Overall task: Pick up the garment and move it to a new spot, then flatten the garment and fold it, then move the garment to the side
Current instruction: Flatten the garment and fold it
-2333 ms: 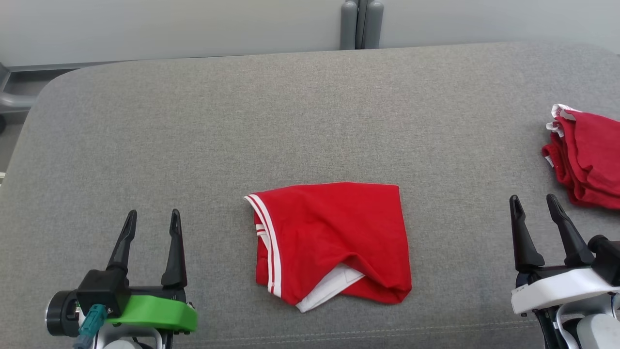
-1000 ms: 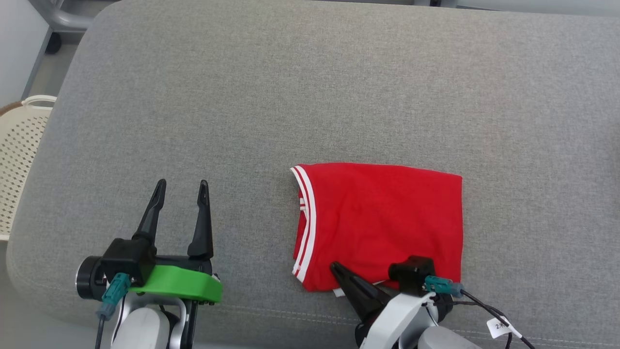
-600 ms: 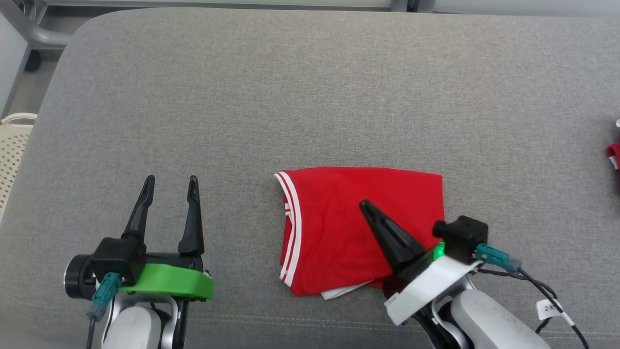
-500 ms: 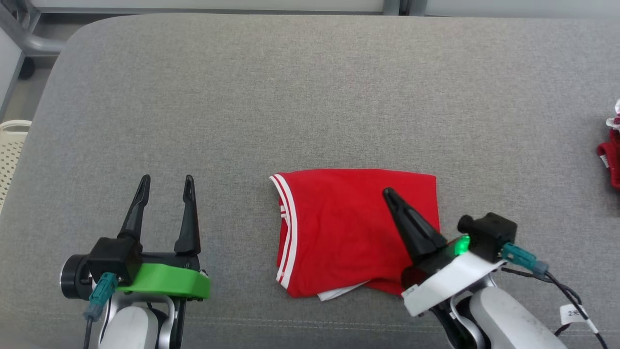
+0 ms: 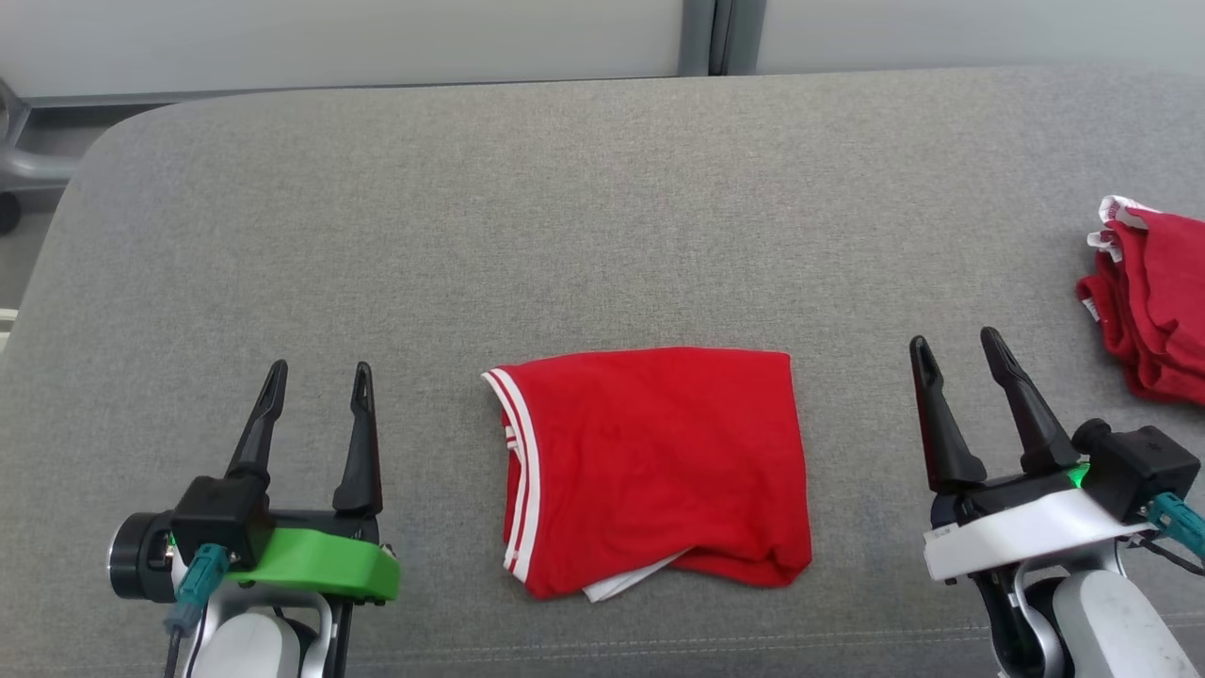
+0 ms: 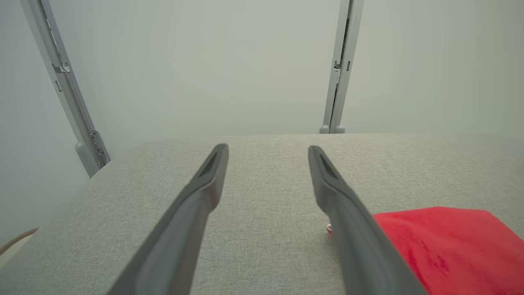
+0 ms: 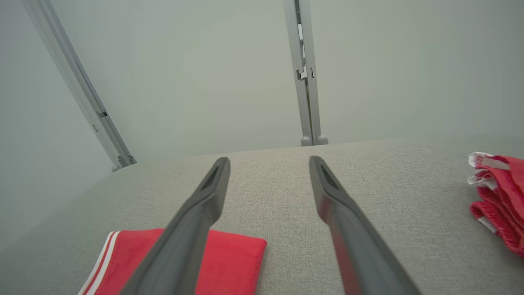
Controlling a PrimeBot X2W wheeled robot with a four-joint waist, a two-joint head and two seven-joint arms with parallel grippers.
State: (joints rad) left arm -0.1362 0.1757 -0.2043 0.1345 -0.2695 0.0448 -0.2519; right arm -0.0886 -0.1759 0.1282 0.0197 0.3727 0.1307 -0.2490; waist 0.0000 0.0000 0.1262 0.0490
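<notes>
The garment (image 5: 654,471) is red with white stripes along its left edge and lies folded in a rough square on the grey cushioned surface (image 5: 565,217), a white bit of lining peeping out at its near edge. My left gripper (image 5: 315,377) stands open to the left of it, fingers apart and empty. To the garment's right my right gripper (image 5: 955,344) is open too, clear of the cloth. The left wrist view has the garment (image 6: 446,246) at lower right beyond the open left gripper (image 6: 268,149). In the right wrist view the garment (image 7: 233,262) sits lower left behind the open right gripper (image 7: 269,162).
A stack of red garments (image 5: 1153,297) with white trim lies at the surface's far right edge, and the stack (image 7: 501,196) also appears at the right of the right wrist view. A pale wall with a grey post (image 5: 701,38) runs behind the surface.
The right gripper was shut and lying over the garment's near right part; it has lifted off, swung out to the right and opened. The head camera also shifted. The left gripper stayed open.
</notes>
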